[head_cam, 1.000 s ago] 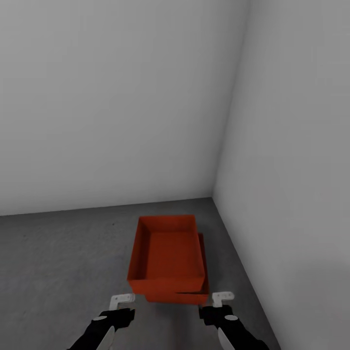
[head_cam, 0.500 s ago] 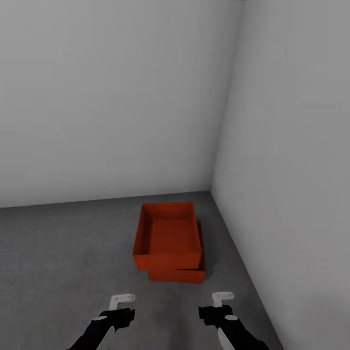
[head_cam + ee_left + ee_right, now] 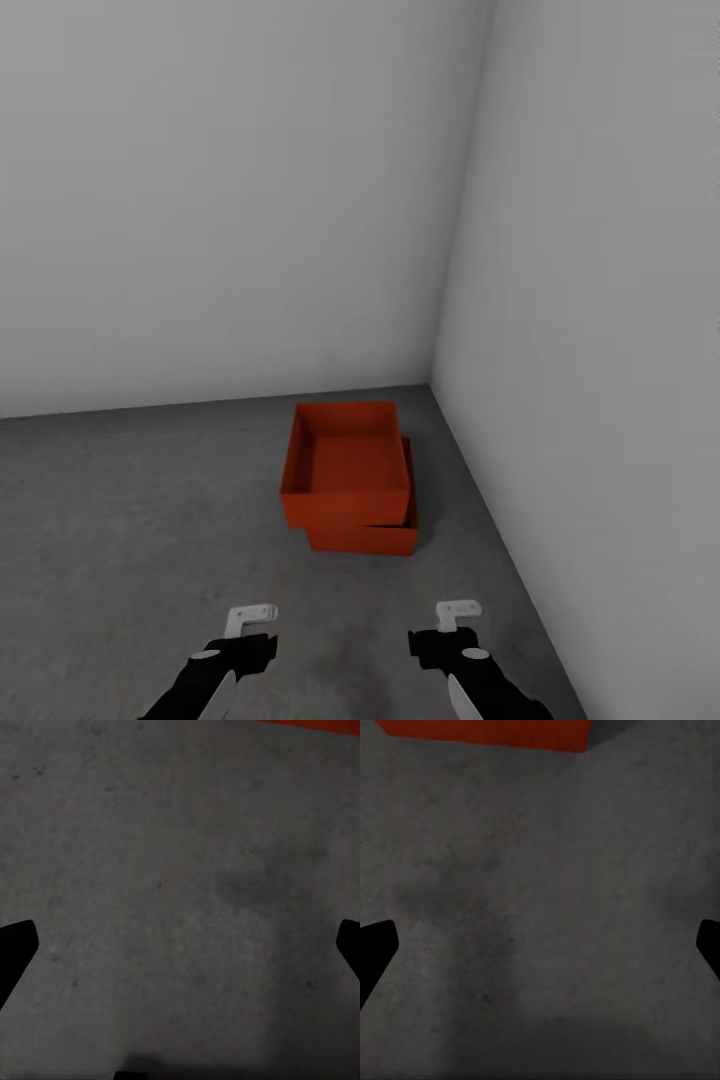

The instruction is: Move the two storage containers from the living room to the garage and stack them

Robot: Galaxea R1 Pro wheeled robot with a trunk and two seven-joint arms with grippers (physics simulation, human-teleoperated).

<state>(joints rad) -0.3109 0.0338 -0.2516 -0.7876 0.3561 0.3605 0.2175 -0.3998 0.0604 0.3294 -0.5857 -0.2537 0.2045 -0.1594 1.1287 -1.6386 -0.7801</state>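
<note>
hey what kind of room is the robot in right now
Probably a garage or a bare utility room: rough dark grey concrete floor, plain grey-white walls meeting in a corner, no furnishings. Two orange-red storage containers sit stacked near that corner.

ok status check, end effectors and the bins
Left end effector and right end effector open, empty. Top container stacked slightly askew on bottom container, on concrete floor by the corner. Nothing obstructing.

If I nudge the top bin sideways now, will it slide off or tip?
The top container sits skewed, offset from the bottom container, so a sideways push would probably slide it rather than tip it: it looks low and wide. Its plain walls look rigid, so it should move as one piece. It appears empty, hence likely light.
</note>
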